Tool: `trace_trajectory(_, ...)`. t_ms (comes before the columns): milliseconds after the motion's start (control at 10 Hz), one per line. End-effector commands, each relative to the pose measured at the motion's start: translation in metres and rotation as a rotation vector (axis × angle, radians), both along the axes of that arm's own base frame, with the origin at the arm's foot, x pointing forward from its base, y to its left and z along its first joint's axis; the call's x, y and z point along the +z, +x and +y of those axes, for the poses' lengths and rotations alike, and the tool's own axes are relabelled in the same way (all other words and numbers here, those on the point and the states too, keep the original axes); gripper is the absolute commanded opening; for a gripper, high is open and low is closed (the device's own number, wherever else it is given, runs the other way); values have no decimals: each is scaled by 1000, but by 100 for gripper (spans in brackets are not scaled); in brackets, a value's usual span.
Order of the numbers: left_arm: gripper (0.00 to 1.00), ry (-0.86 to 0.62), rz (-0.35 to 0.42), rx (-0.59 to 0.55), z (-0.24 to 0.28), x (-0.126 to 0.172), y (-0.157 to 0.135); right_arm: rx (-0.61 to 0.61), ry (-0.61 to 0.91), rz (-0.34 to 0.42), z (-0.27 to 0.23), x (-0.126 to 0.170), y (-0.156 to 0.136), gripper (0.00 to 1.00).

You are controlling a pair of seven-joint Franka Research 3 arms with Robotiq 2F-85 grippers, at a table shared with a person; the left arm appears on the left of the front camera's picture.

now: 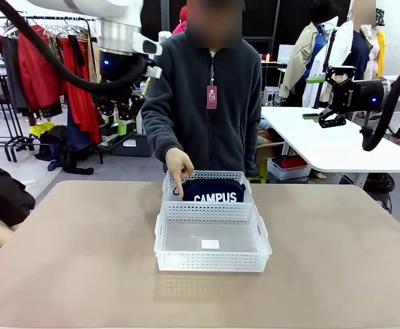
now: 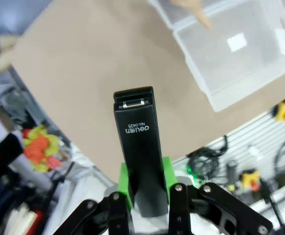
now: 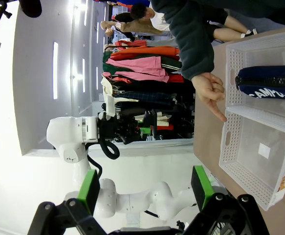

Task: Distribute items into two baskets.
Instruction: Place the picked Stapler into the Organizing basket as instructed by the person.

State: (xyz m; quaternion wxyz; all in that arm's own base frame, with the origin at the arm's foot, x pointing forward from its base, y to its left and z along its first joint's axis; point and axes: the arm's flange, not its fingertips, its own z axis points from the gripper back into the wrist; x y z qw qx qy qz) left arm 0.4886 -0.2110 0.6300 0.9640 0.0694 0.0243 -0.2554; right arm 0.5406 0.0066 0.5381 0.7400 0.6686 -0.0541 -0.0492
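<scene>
Stapler (image 2: 138, 147), long axis across the fingers, sits clamped in the raised left gripper (image 2: 144, 188); the empty labelled basket (image 1: 212, 255) lies below, nearer this arm. Right gripper (image 3: 144, 193) spread, empty.

pouch (image 1: 213, 190) in far basket (image 1: 169, 182) | near basket (image 1: 211, 260) touching, in front

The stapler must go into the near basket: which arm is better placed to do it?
Left. Its claw already grips the stapler, raised above the table's left side. The right claw is open and empty; the near basket holds nothing.
</scene>
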Motion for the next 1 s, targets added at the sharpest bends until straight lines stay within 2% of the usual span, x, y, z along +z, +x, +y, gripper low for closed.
trace_trajectory(0,0,47,-3,-186,-14,5,9,1,0,-2,0,2,-2,100)
trace_trajectory(300,0,61,-37,-464,-58,-8,8,1,0,-2,0,2,-2,100)
trace_trajectory(500,0,55,-56,-568,-88,-21,3,1,0,-2,0,2,-2,100)
trace_trajectory(600,0,53,-59,-602,-93,-23,0,1,0,-2,0,2,-2,100)
trace_trajectory(700,0,18,-79,-585,-95,-20,-1,1,0,-2,0,2,-2,100)
trace_trajectory(800,0,-7,-136,-475,-90,-17,3,1,0,-2,0,2,-2,100)
trace_trajectory(900,0,32,-53,-576,-107,-22,0,1,0,-2,0,2,-2,100)
